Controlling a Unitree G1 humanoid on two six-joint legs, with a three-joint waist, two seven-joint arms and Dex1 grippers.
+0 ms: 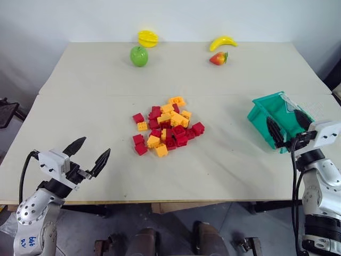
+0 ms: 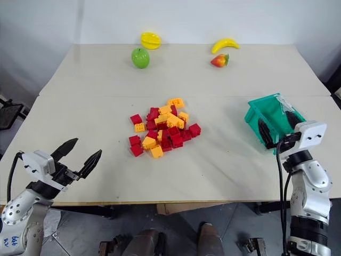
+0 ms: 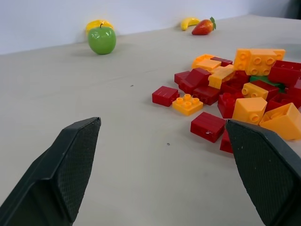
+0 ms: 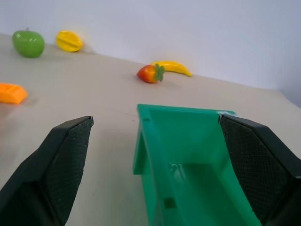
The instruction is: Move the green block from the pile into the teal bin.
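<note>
Nothing is done yet: the green block (image 3: 264, 80) lies buried in the pile (image 1: 167, 126) at frame centre, the teal bin (image 1: 273, 108) at right looks empty, and both the left gripper (image 1: 89, 154) and right gripper (image 1: 290, 126) are spread, holding nothing.

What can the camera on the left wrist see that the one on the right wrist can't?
Left wrist view, not the right: the pile of red and orange bricks, with a sliver of the green block peeking out, seen between the open left pincer.

Right wrist view, not the left: the teal bin, seen between the open right pincer.

Both: the table and, at its far edge, the green apple, yellow fruit, banana and strawberry.
</note>
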